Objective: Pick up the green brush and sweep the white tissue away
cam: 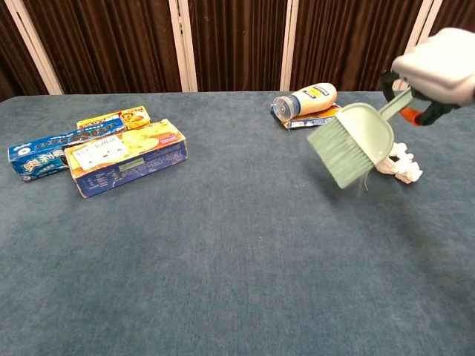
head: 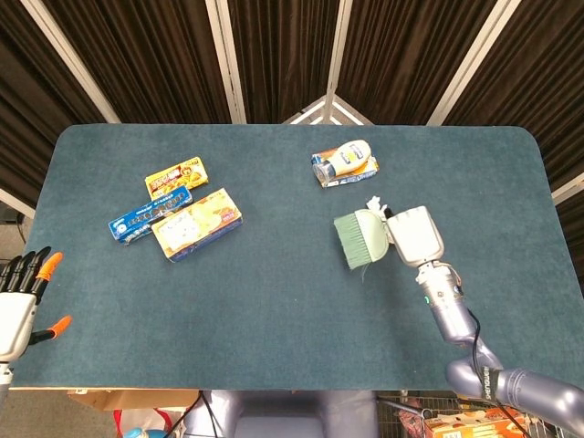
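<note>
My right hand [head: 416,234] [cam: 436,70] holds the green brush [head: 358,236] [cam: 353,143] by its handle. The brush head hangs over the table, bristles pointing down and left, just left of the white tissue [cam: 401,164]. In the head view only a tip of the tissue [head: 373,203] shows above the brush; the hand and brush hide the remainder. At the table's near left corner my left hand [head: 20,301] is open with fingers spread, holding nothing.
A mayonnaise bottle [head: 343,159] [cam: 306,99] lies on a flat packet behind the brush. Three snack boxes [head: 176,212] [cam: 104,149] sit together at the left. The table [head: 274,310] is covered in blue cloth.
</note>
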Controlling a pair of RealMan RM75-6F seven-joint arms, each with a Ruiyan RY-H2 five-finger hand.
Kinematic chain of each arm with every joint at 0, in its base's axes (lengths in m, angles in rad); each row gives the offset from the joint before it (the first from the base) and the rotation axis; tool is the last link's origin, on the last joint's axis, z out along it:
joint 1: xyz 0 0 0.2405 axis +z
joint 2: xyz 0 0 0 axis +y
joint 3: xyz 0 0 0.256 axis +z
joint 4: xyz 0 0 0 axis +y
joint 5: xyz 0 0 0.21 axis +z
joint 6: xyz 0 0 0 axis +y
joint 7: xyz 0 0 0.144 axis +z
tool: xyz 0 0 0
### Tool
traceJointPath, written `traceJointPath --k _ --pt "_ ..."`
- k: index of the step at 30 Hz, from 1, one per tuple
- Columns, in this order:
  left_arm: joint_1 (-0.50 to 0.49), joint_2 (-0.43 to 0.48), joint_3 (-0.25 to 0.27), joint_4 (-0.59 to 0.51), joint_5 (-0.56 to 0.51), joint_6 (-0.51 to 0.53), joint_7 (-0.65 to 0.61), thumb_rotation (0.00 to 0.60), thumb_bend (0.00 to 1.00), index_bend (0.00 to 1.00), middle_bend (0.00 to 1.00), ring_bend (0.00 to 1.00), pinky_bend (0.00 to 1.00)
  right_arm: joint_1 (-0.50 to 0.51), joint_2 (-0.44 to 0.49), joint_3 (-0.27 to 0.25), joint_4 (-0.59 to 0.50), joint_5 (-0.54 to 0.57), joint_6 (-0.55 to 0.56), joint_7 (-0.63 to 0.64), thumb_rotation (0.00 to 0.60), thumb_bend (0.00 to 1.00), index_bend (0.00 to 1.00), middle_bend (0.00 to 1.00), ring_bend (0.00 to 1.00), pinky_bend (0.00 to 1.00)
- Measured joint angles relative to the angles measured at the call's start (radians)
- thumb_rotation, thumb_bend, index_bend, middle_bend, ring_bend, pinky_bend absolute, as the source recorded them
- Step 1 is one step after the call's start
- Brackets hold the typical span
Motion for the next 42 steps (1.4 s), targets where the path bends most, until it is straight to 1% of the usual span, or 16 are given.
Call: traceJointPath --k 7,12,16,19,23,29,33,38,42 --pt "0.001 0.001 0.0 -0.003 -0.002 0.0 -0.001 0.6 0.09 0.0 0.0 0.0 0.0 0.009 -0.051 -0.024 0.153 0.015 -0.03 -0.005 0.6 0.52 0.83 1.0 1.0 0.95" --pt "0.0 0.0 0.0 -0.002 -0.001 -0.002 0.003 0.6 0.09 0.0 0.0 0.0 0.0 0.013 -0.061 -0.035 0.262 0.023 -0.053 -0.008 0.6 0.52 0.83 1.0 1.0 0.95" --pt "0.001 -0.003 0.001 0.0 0.007 0.004 0.004 0.6 0.09 0.0 0.0 0.0 0.0 0.014 -0.048 -0.05 0.354 0.016 -0.068 -0.008 0.6 0.52 0.83 1.0 1.0 0.95" --pt "0.001 -0.004 0.002 0.0 0.01 0.007 0.005 0.6 0.09 0.0 0.0 0.0 0.0 0.009 -0.026 -0.052 0.403 0.017 -0.073 0.003 0.6 0.52 0.83 1.0 1.0 0.95" --pt "0.002 -0.006 0.003 0.001 0.016 0.012 0.011 0.6 0.09 0.0 0.0 0.0 0.0 -0.001 0.009 -0.046 0.437 0.027 -0.069 0.007 0.6 0.52 0.83 1.0 1.0 0.95" --pt "0.002 -0.01 0.0 0.004 0.012 0.011 0.017 0.6 0.09 0.0 0.0 0.0 0.0 -0.019 0.079 -0.039 0.43 0.023 -0.044 0.023 0.6 0.52 0.83 1.0 1.0 0.95" --pt "0.003 -0.011 0.0 0.004 0.015 0.015 0.016 0.6 0.09 0.0 0.0 0.0 0.0 -0.034 0.124 -0.034 0.378 0.012 -0.015 0.047 0.6 0.52 0.83 1.0 1.0 0.95" --pt "0.003 -0.011 0.001 0.007 0.019 0.016 0.012 0.6 0.09 0.0 0.0 0.0 0.0 -0.062 0.181 -0.03 0.253 -0.012 0.036 0.098 0.6 0.52 0.83 1.0 1.0 0.95" --pt "0.001 -0.012 0.0 0.012 0.018 0.013 0.014 0.6 0.09 0.0 0.0 0.0 0.0 -0.096 0.217 -0.049 0.131 -0.059 0.09 0.125 0.6 0.52 0.83 1.0 1.0 0.95"
